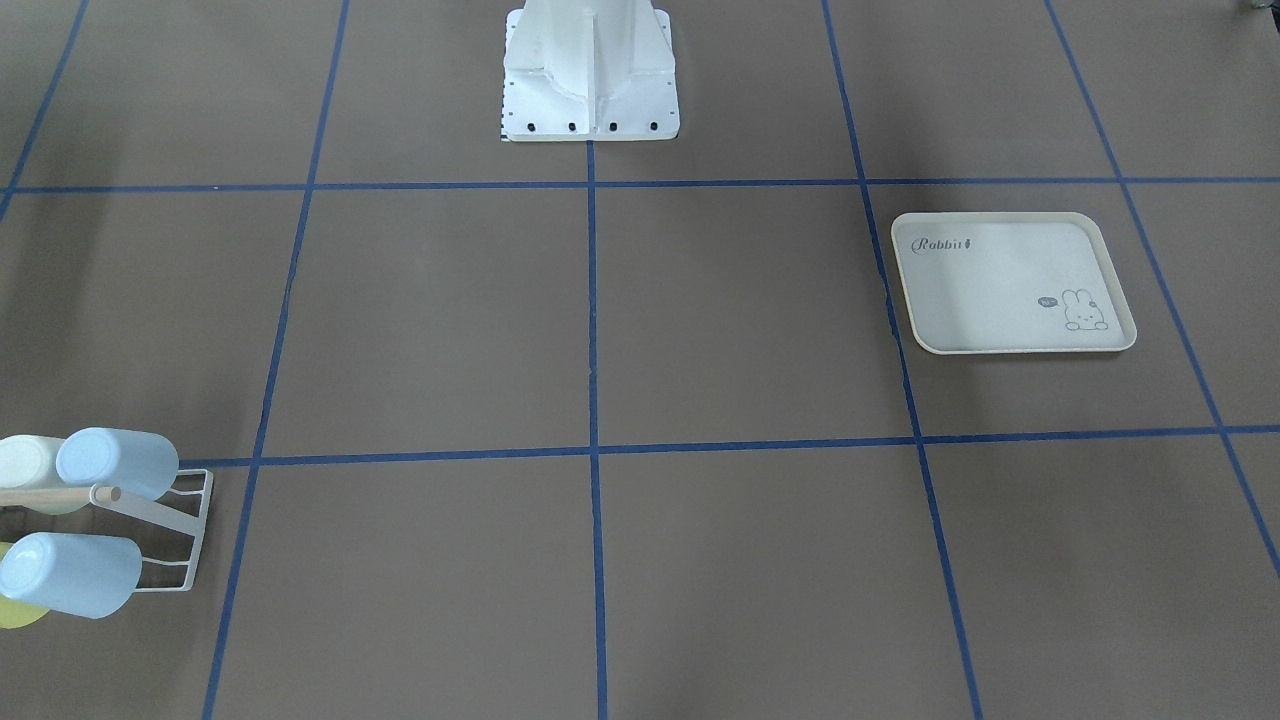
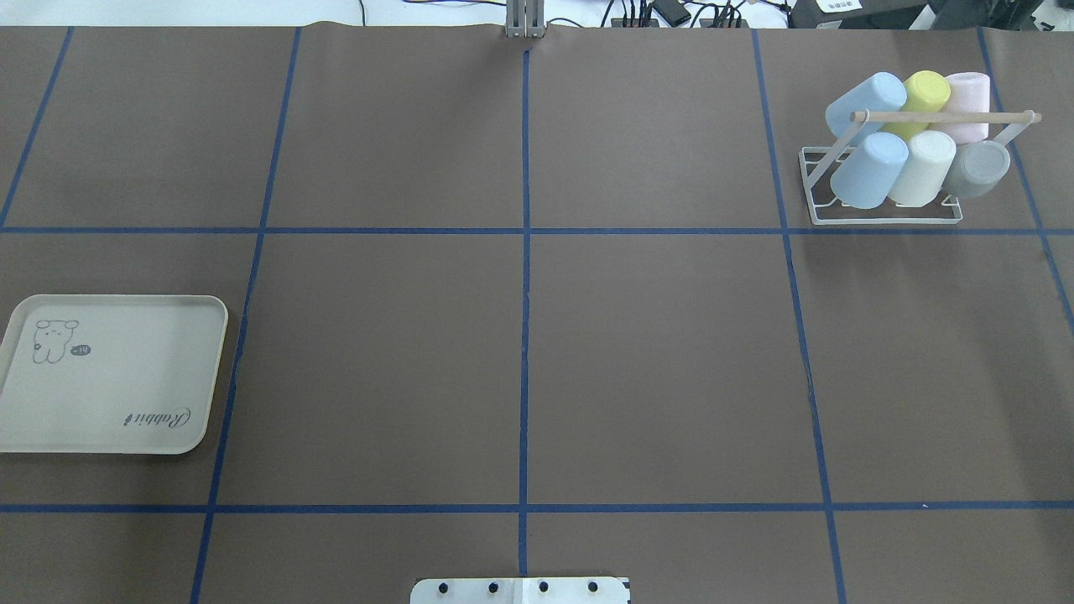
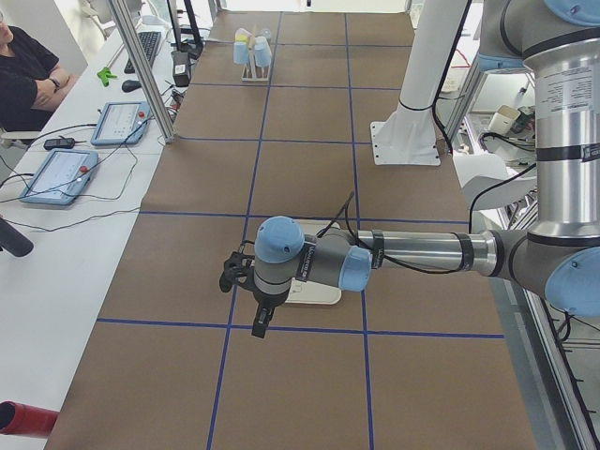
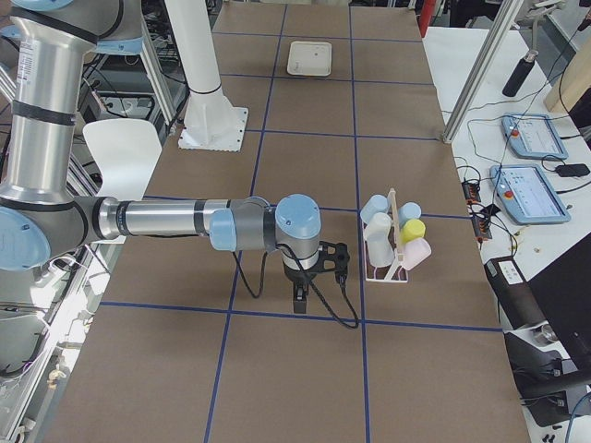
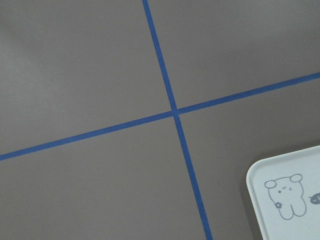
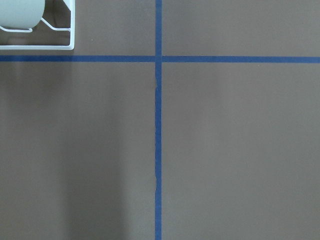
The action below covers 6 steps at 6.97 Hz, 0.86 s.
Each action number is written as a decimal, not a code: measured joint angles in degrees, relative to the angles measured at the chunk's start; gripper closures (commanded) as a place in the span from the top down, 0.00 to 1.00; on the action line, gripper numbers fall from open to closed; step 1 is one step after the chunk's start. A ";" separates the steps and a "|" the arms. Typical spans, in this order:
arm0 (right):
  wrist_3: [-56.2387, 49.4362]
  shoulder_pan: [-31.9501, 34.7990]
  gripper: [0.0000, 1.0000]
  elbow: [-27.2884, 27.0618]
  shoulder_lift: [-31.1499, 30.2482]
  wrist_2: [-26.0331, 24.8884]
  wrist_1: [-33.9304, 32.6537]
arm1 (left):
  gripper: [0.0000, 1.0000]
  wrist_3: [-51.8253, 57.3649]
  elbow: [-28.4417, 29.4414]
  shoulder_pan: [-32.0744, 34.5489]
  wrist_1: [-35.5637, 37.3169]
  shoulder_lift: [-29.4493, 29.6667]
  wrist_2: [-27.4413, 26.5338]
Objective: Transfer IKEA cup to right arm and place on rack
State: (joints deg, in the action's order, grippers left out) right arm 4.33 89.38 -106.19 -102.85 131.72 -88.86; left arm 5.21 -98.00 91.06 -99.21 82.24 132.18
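Observation:
The white wire rack [image 2: 885, 221] with its wooden dowel [image 2: 944, 117] stands at the far right of the table. It holds several cups: two blue [image 2: 868, 170], a yellow [image 2: 921, 92], a pink [image 2: 969, 96], a white [image 2: 923, 166] and a grey [image 2: 977, 168]. The rack also shows in the front-facing view [image 1: 155, 512] and its corner in the right wrist view [image 6: 50, 47]. My left gripper [image 3: 261, 323] and right gripper [image 4: 300, 300] show only in the side views, pointing down over the table. I cannot tell whether they are open or shut.
The cream rabbit-printed tray [image 2: 109, 377] lies bare at the table's left side; its corner shows in the left wrist view [image 5: 290, 200]. The robot's base [image 1: 590, 70] stands at the middle of the near edge. Blue tape lines grid the brown table.

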 measured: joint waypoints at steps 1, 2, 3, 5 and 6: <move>0.06 -0.03 1.00 0.10 -0.15 0.07 0.00 | 1.00 0.87 0.04 0.01 3.36 0.01 -0.23; 0.22 -0.06 1.00 0.21 -0.21 0.18 -0.01 | 1.00 1.79 -0.17 0.04 5.05 0.00 -0.22; 0.44 -0.07 1.00 0.34 -0.23 0.32 -0.05 | 1.00 2.12 -0.21 0.10 5.55 1.16 -0.14; 0.58 -0.09 1.00 0.61 -0.25 0.45 -0.14 | 1.00 1.97 -0.50 0.19 5.51 3.98 0.17; 0.59 -0.09 1.00 0.64 -0.25 0.54 -0.16 | 1.00 2.12 -0.99 0.21 5.30 4.50 0.37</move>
State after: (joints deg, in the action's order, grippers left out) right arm 4.92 89.30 -105.54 -103.09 132.26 -89.02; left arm 7.33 -98.99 91.27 -93.91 86.74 132.55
